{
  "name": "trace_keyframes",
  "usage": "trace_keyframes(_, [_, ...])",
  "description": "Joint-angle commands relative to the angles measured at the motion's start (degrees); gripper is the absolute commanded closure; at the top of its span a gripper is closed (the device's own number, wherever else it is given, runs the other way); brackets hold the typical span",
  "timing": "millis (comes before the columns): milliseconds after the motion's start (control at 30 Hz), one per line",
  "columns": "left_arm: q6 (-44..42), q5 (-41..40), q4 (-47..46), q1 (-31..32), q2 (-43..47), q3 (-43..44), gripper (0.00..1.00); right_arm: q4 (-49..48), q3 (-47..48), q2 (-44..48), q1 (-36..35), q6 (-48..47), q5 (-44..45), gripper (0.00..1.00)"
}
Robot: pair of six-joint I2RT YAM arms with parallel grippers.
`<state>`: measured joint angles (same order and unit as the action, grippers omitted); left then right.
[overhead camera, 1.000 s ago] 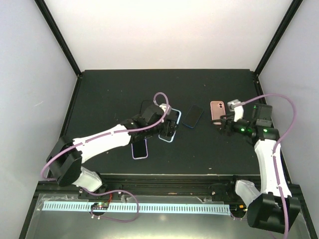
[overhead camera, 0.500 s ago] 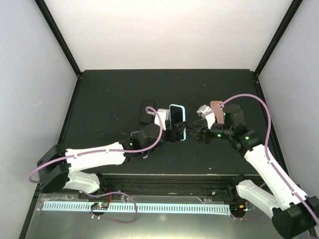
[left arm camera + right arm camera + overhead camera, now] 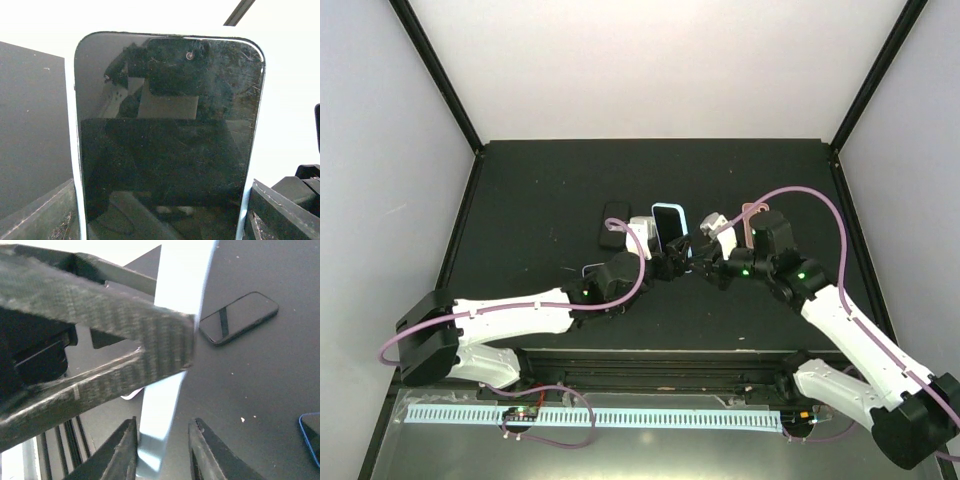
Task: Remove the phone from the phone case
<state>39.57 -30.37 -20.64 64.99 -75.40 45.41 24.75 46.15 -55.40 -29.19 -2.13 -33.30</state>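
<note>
A phone with a dark screen in a light blue case (image 3: 668,225) is held upright above the table's middle. My left gripper (image 3: 665,264) is shut on its lower sides. In the left wrist view the phone (image 3: 165,135) fills the frame, with my fingers (image 3: 47,217) at both bottom corners. My right gripper (image 3: 700,262) is at the phone's right side. In the right wrist view its open jaws (image 3: 162,427) straddle the case's light blue edge (image 3: 170,365). The left finger (image 3: 117,452) is against the edge and the right one stands apart.
A black phone (image 3: 614,222) lies on the mat behind the left gripper and also shows in the right wrist view (image 3: 240,317). A pink case (image 3: 753,214) lies behind the right arm. A blue-rimmed phone (image 3: 312,435) lies at the right. A purple-rimmed phone (image 3: 591,270) peeks from under the left arm.
The left gripper has lifted the cased phone off the table and turned it upright. The right arm has swung left from the pink case and brought its jaws to the phone's edge.
</note>
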Motion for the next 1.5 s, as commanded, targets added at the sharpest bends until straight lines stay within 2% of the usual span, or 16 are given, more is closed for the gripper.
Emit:
trace_keyframes(0, [1.0,-1.5,-4.7,0.9,-0.2,2.3,0.46,-3.3,-1.1,1.2,-0.3,1.4,-0.1,0.74])
trace_keyframes(267, [1.6,-2.8,-3.3,1.2,-0.8,3.0,0.44,-3.8,-0.2,-1.6,-0.4,2.9,-1.8,0.81])
trace_keyframes(400, [2.3,-3.9,-2.0,1.2,-0.6,3.3,0.41,-4.1,-0.1,-1.8,-0.4,3.1,-1.8,0.9])
trace_keyframes(500, [2.2,-4.3,-0.9,1.3,-0.8,3.8,0.24,-3.9,0.1,-1.4,-0.4,3.3,-1.6,0.99])
trace_keyframes(567, [3.5,-6.6,1.6,1.2,-1.2,4.6,0.04,-3.6,0.4,-0.8,-0.4,3.5,-1.0,0.99])
trace_keyframes(667, [6.3,-7.3,9.2,-0.8,-1.3,6.7,0.01,-3.3,0.5,0.0,-0.3,3.8,1.9,0.99])
trace_keyframes(767, [0.2,-1.7,10.4,-3.7,0.6,7.0,0.01,-2.3,0.5,0.9,0.0,3.0,3.5,0.99])
trace_keyframes(900, [-6.6,11.2,11.8,-8.6,6.8,3.8,0.01,-0.1,1.0,2.6,1.4,1.2,3.7,0.99])
trace_keyframes(967, [-8.7,22.1,8.9,-12.3,10.6,-1.0,0.07,1.7,1.7,3.5,1.4,-0.9,2.7,0.99])
trace_keyframes(1033, [-8.0,37.7,4.4,-17.5,14.1,-7.5,0.13,3.7,2.2,4.5,1.4,-3.1,-0.3,0.99])
trace_keyframes(1100, [-8.9,46.9,-0.5,-21.3,17.3,-12.1,0.14,6.4,3.1,5.0,1.4,-4.9,-4.2,0.99])
trace_keyframes(1233, [-12.8,56.7,-5.6,-23.4,21.3,-16.7,0.14,11.1,4.6,5.2,1.4,-6.9,-11.4,0.99])
trace_keyframes(1333, [-14.6,64.0,-9.8,-23.3,21.3,-18.2,0.17,14.4,5.9,4.9,1.4,-8.3,-15.0,0.99])
trace_keyframes(1467, [-11.7,66.6,-21.0,-23.3,20.5,-21.8,0.21,17.4,8.0,4.3,1.4,-9.2,-17.6,0.99])
